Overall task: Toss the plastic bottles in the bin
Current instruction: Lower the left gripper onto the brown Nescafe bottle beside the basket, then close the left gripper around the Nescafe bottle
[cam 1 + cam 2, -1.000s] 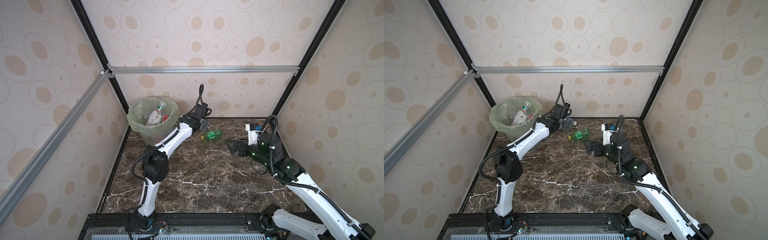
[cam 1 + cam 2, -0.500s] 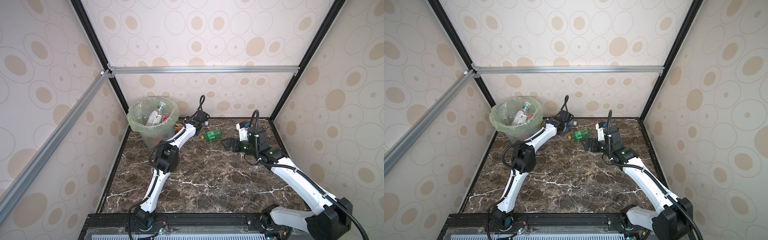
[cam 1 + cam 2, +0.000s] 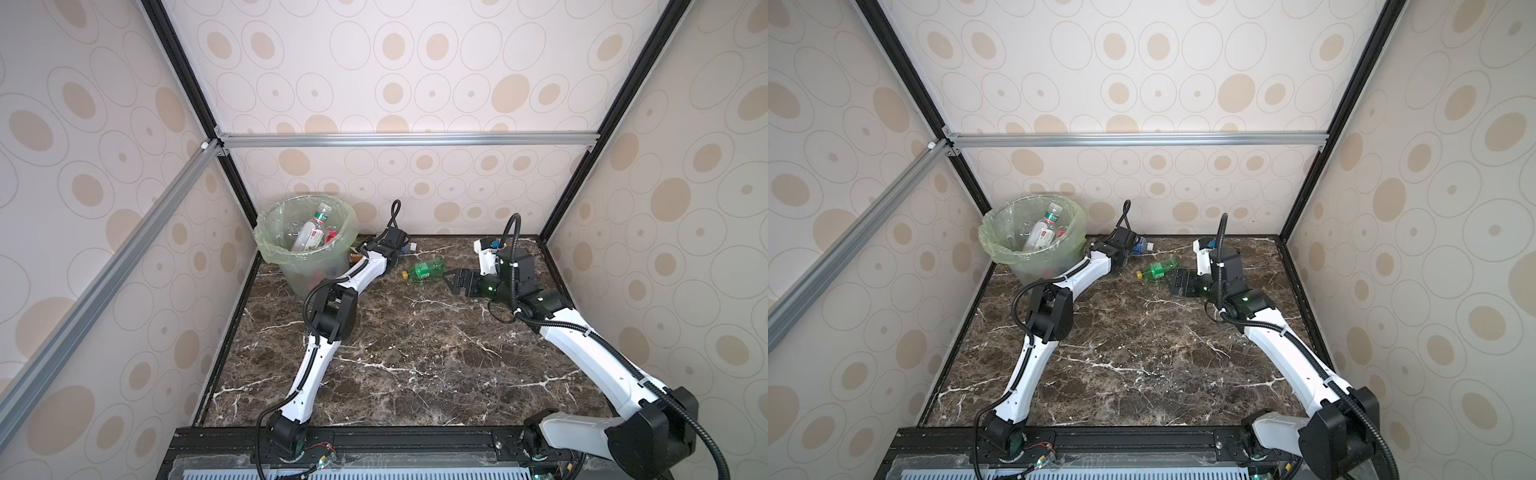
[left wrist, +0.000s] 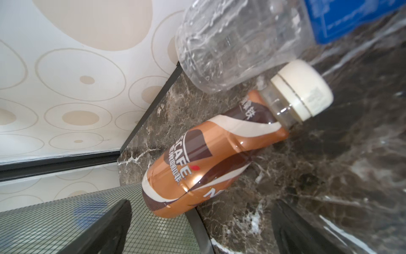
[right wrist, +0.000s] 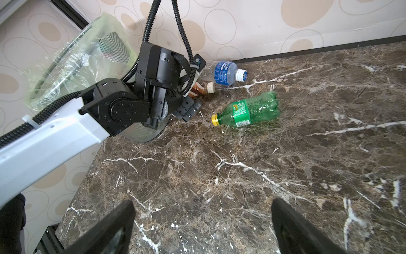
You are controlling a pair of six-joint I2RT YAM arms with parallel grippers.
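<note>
– While both arms reach toward the far end of the marble table (image 3: 415, 353), I see my left gripper (image 4: 202, 207) spread wide with nothing in it. The brown-labelled bottle (image 4: 208, 158) lies on its side with its base right at the mouth of the jaws. I cannot tell whether a finger touches it.

– And your right side?

– My right gripper (image 3: 455, 280) is just as wide apart and empty. It points at the green bottle (image 3: 424, 268), which lies on its side on the table below and ahead of the fingertips, yellow cap turned toward the bin's side of the table.

– Where is the bin?

– I have the bin (image 3: 270, 253) in the far left corner, upright, green bag folded over its rim. Several bottles are inside, and a clear one with a white label (image 3: 309, 239) leans on top. My left arm passes right beside its wall.

– Anything else lying out?

– I see a clear bottle with a blue label (image 5: 226, 72) by the back wall, close against the brown one's capped end.
</note>
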